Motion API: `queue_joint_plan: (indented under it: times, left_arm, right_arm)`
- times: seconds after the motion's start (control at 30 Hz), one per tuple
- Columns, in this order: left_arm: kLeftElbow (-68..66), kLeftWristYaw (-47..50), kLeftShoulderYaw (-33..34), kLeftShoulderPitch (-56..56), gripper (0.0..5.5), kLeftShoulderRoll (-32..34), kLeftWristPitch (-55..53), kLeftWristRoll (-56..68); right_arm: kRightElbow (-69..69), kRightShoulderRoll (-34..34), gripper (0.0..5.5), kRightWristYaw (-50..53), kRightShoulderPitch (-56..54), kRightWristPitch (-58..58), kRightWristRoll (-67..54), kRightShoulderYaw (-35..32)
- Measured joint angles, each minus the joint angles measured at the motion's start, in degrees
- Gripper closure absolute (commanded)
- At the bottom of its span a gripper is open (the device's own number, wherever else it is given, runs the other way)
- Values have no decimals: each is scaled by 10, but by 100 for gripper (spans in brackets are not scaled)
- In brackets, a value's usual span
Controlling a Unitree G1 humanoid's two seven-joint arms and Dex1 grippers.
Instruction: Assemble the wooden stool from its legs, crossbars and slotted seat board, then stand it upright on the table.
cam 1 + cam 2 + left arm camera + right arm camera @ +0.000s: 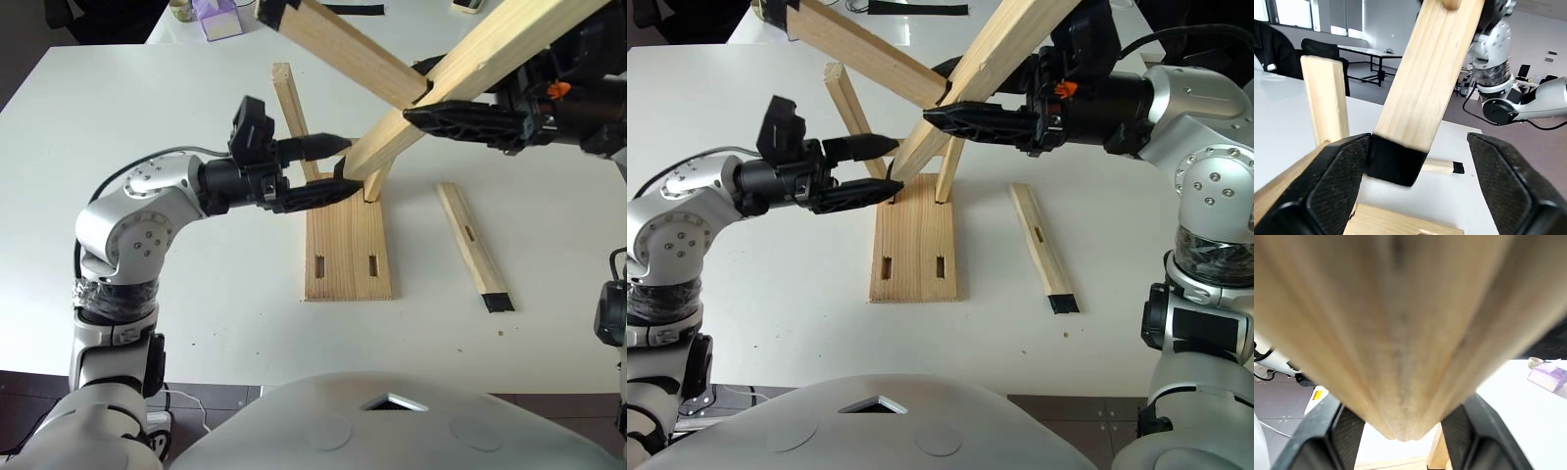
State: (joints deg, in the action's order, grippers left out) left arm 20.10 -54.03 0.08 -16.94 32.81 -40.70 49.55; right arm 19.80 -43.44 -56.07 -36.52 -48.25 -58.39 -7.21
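Pale wooden slotted seat board (348,257) lies flat mid-table with two open slots at its near end. Two short pale wooden legs stand at its far end, joined by a crossbar.

The right gripper (939,94) is clamped on a long tilted pale wooden leg (490,44). This leg slopes down toward the board's far end. Its black-capped lower end sits between the fingers of the left gripper (343,166). That gripper's jaws are spread wide. The cap touches one pad (1337,186) and is clear of the other.

A second long wooden bar with a black end (343,44) meets the held leg near the right gripper; joined or not, cannot tell. A loose slotted wooden bar with a black tip (470,240) lies flat to the right of the board, apart from it.

The surface is a plain white table (147,117). A second white table (411,15) behind it carries a lilac tissue box (217,18) and a black strip (353,10).

The room is an office with black chairs (1322,51) and windows (1303,12). A small yellow floor label (1316,394) has print too small to read.
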Motion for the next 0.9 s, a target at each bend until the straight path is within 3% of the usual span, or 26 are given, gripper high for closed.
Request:
queue_joint_plan:
  times: [0.17, 0.37, 0.7, 0.9]
  left_arm:
    - [-12, -1, 9, 41, 187, 5, 23, -24]
    - [-27, -46, 50, 114, 187, 56, 69, -62]
    - [-41, -59, 63, 141, 187, 69, 91, -83]
    - [-30, -61, 62, 157, 187, 68, 91, -83]
  right_arm:
    - [1, -14, 346, -1, -1, 0, -1, -25]
    - [27, -44, 346, -17, 77, -6, 0, -47]
    - [94, -64, 346, -86, 234, 86, 129, 38]
    - [107, -64, 346, -104, 273, 138, 173, 65]
